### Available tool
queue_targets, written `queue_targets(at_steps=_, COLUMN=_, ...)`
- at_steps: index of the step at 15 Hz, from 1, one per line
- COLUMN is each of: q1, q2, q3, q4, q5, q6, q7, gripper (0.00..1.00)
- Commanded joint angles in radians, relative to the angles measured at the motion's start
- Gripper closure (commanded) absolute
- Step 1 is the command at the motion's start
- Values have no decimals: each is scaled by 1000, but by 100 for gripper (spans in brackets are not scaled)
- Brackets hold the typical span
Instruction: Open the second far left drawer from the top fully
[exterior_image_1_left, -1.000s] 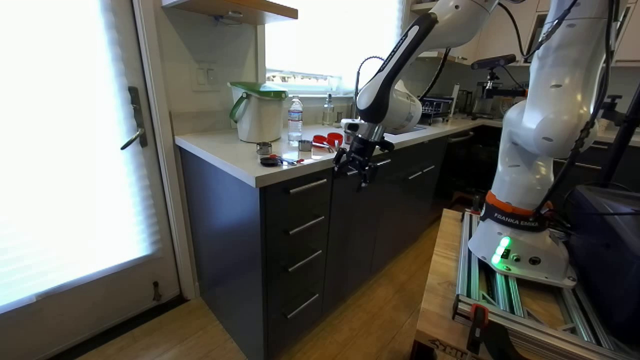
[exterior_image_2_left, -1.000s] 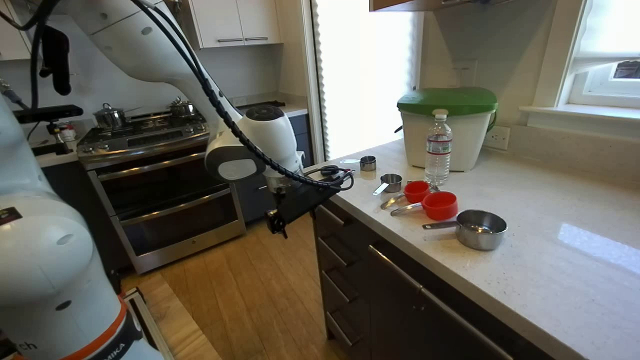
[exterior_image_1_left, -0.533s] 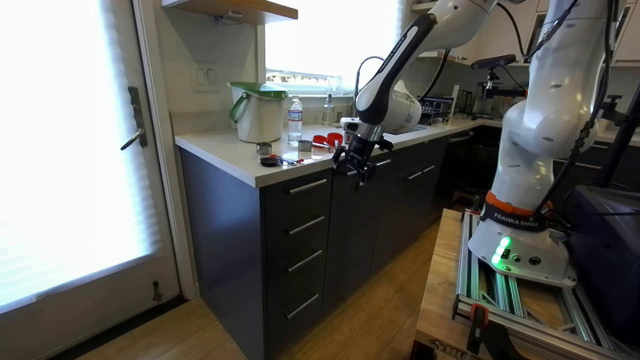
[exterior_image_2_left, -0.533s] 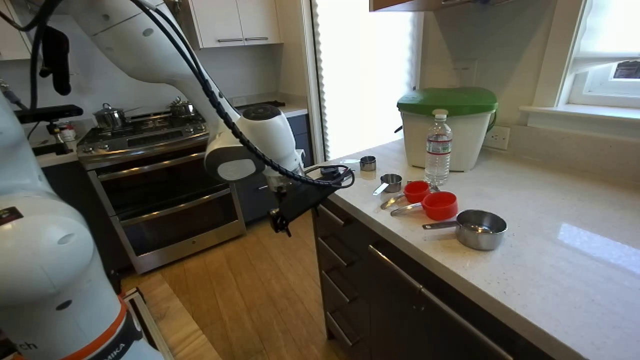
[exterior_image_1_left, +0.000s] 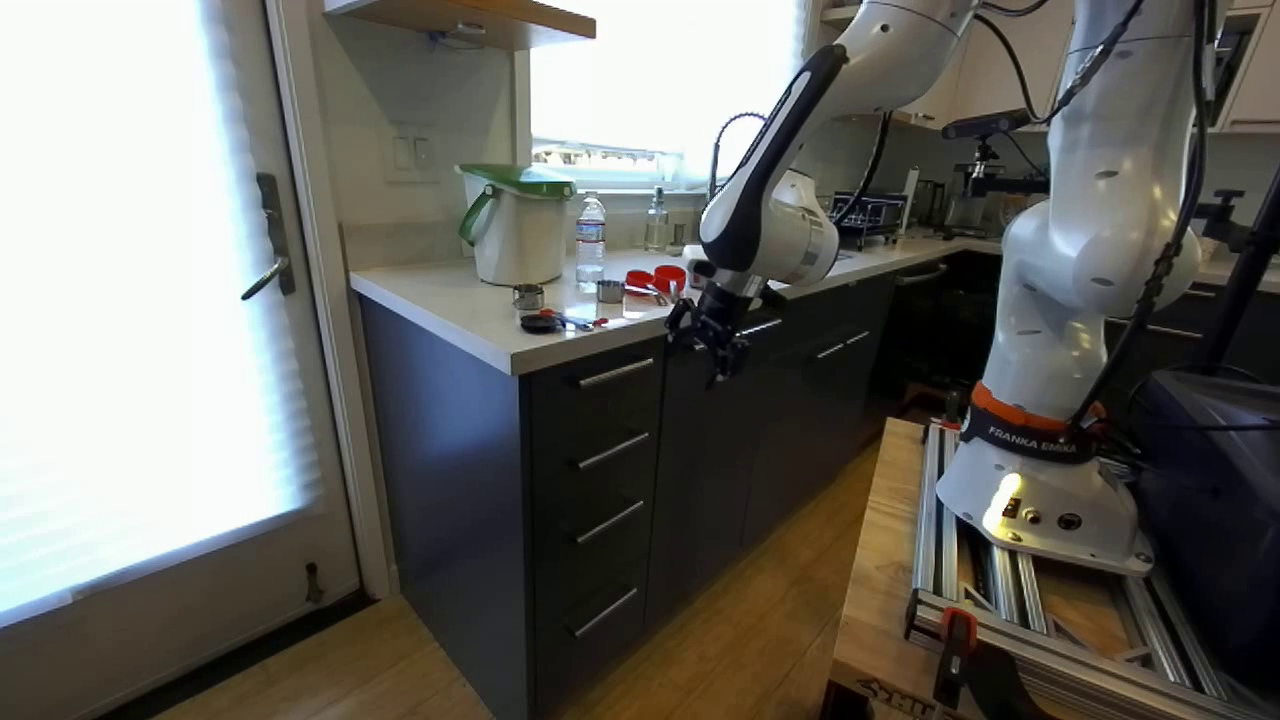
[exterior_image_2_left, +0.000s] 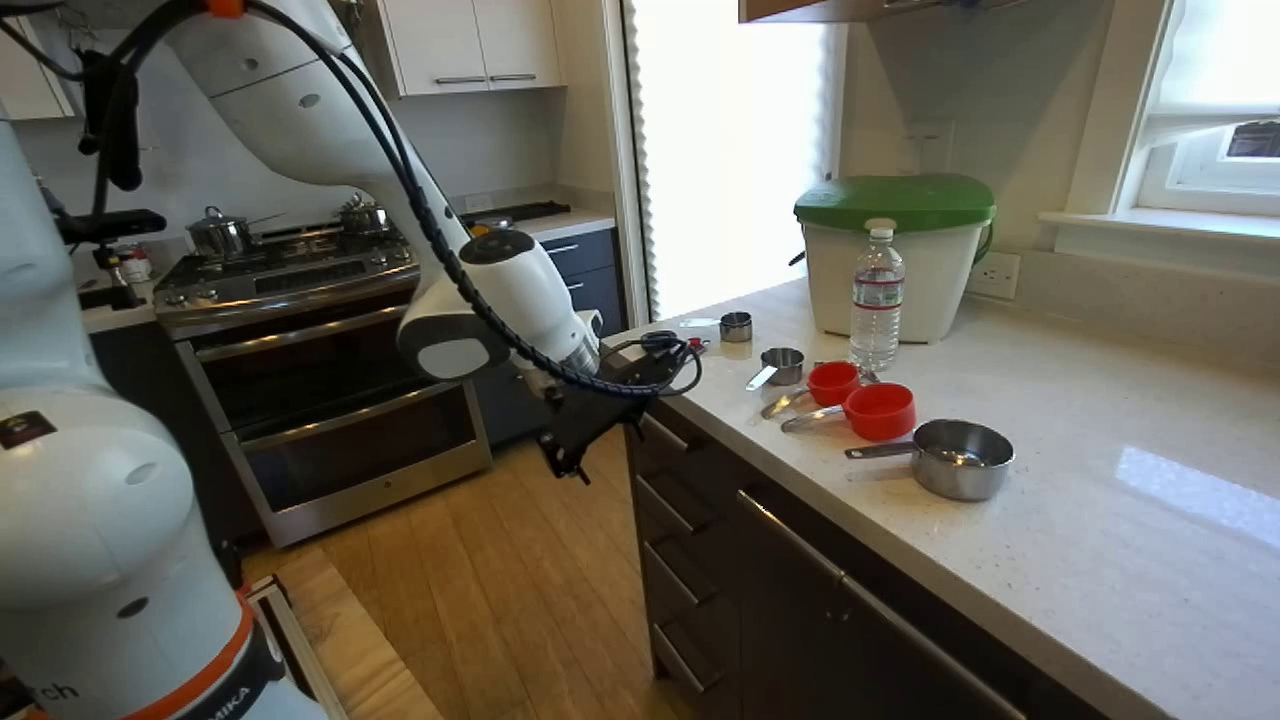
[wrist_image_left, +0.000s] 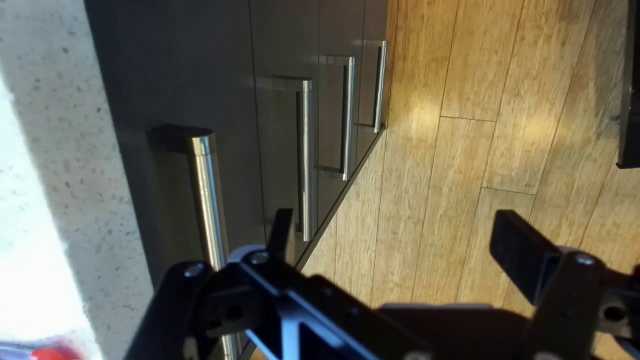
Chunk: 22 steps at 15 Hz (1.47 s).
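The second drawer from the top (exterior_image_1_left: 558, 447) is a dark charcoal front with a silver bar handle (exterior_image_1_left: 612, 452), in the stack at the counter's end. It is shut, and its box inside is hidden. It also shows in an exterior view (exterior_image_2_left: 655, 520) and in the wrist view (wrist_image_left: 277, 150). My gripper (exterior_image_1_left: 702, 352) is open and empty, in front of the cabinets near counter-edge height, apart from the drawers. In the wrist view the gripper (wrist_image_left: 392, 225) has floor between its fingers. One finger overlaps the view near the lower end of the second handle (wrist_image_left: 307, 165).
The top drawer handle (wrist_image_left: 207, 200) and countertop edge (exterior_image_2_left: 760, 450) are close to my gripper. Taller cabinet doors (exterior_image_2_left: 800, 610) adjoin the stack. On the counter are a green-lidded bin (exterior_image_2_left: 890, 260), a water bottle (exterior_image_2_left: 878, 300), red measuring cups (exterior_image_2_left: 880, 411) and a small pan (exterior_image_2_left: 962, 460).
The arm has shifted slightly and its wrist has tilted, with the gripper slightly lower. The base light has gone from green to yellow-white. The drawers have not moved.
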Motion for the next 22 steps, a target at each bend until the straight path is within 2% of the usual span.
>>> queue_targets(at_steps=1, q1=16, q2=50, q3=45, q4=0, q5=103, q6=61, q7=-63, gripper=0)
queue_targets(at_steps=7, q1=10, q2=116, q3=163, q4=-1, q5=180, q6=167, q7=-60, gripper=0)
queue_targets(at_steps=9, q1=-9, q2=129, q3=210, q4=-1, q5=161, q6=211, q7=-28, gripper=0)
queue_targets(at_steps=14, q1=-67, q2=179, q3=309, q4=19, q5=117, q6=228, q7=81, gripper=0)
queue_targets(at_steps=18, q1=-151, q2=252, q3=398, q4=50, q5=62, q6=278, q7=143, gripper=0)
queue_targets(at_steps=20, q1=-209, q2=312, q3=445, q4=65, q5=-10, q6=339, q7=195, gripper=0)
queue_targets(at_steps=22, q1=-292, q2=382, q3=498, q4=74, q5=-131, q6=405, q7=268, gripper=0)
